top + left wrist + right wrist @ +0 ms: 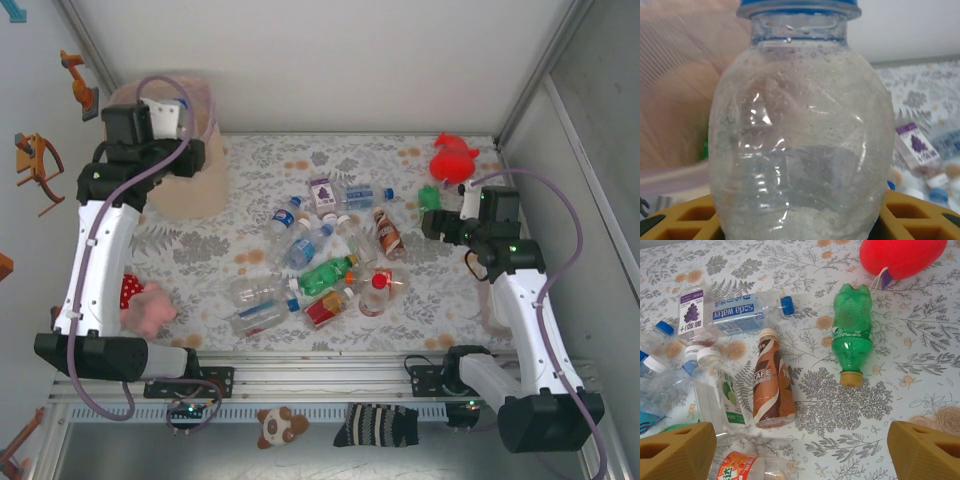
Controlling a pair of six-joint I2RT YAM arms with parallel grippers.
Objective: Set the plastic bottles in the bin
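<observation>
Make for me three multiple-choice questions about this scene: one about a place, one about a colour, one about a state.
1. Where is the left gripper?
A. over the bin
B. low at the near edge
C. in the far right corner

2. Which colour is the cap of the clear bottle it holds?
A. red
B. blue
C. yellow

3. How do the jaws of the right gripper stand?
A. shut on a bottle
B. shut, empty
C. open, empty

Answers:
1 A, the top view shows it over the bin's mouth.
2 B, the left wrist view shows a blue cap.
3 C, the green bottle lies free on the table beyond the jaws.
</observation>
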